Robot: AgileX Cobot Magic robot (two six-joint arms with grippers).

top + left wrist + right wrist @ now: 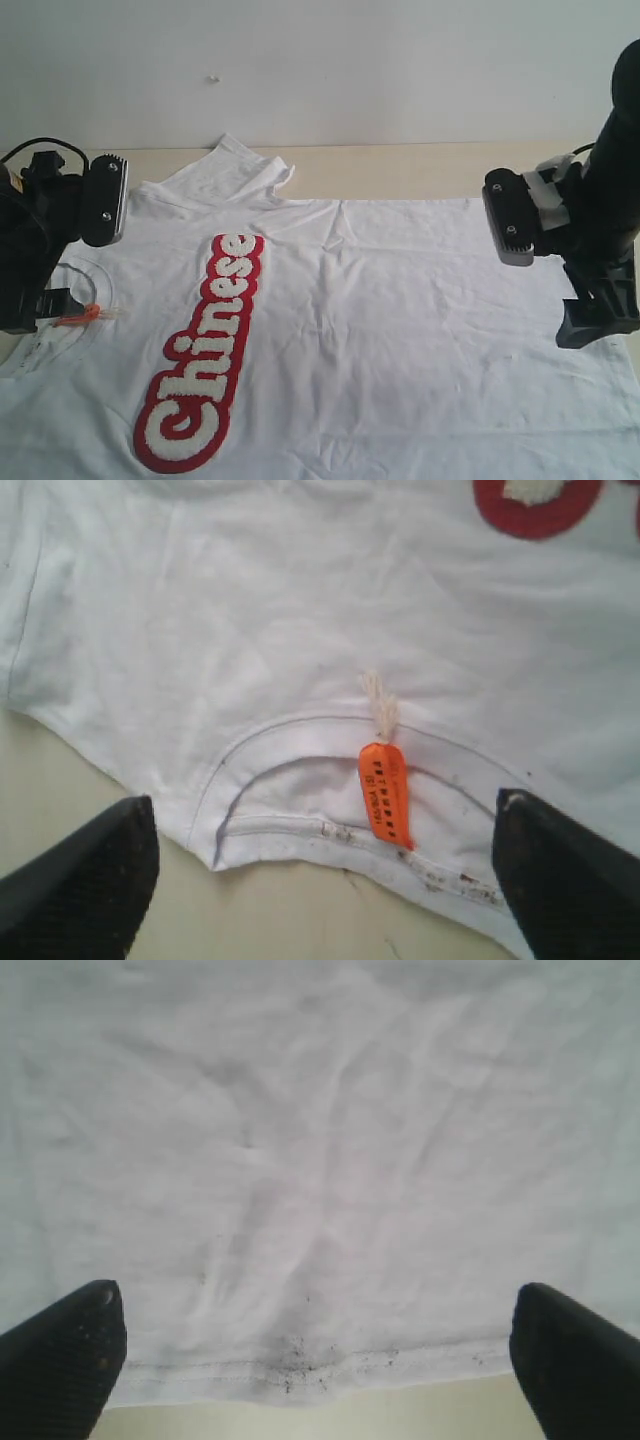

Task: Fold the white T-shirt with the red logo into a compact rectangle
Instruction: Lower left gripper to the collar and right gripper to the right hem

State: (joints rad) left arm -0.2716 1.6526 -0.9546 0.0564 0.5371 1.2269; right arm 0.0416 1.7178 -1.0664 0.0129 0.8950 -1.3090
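The white T-shirt [380, 300] lies spread flat on the table, collar to the left and hem to the right. The red logo [205, 350] with fuzzy white "Chinese" letters runs along its left half. My left gripper [325, 905] is open above the collar edge, its jaws wide on either side of the orange neck tag [386, 792], which the exterior view shows too [80, 314]. My right gripper [320, 1395] is open over the stained hem [300, 1365], holding nothing. In the exterior view the left gripper [45, 300] and right gripper [595, 310] stand at opposite ends of the shirt.
One sleeve [235, 165] sticks out toward the white back wall [330, 70]. A strip of beige table [400, 170] shows behind the shirt. The shirt runs past the picture's lower edge.
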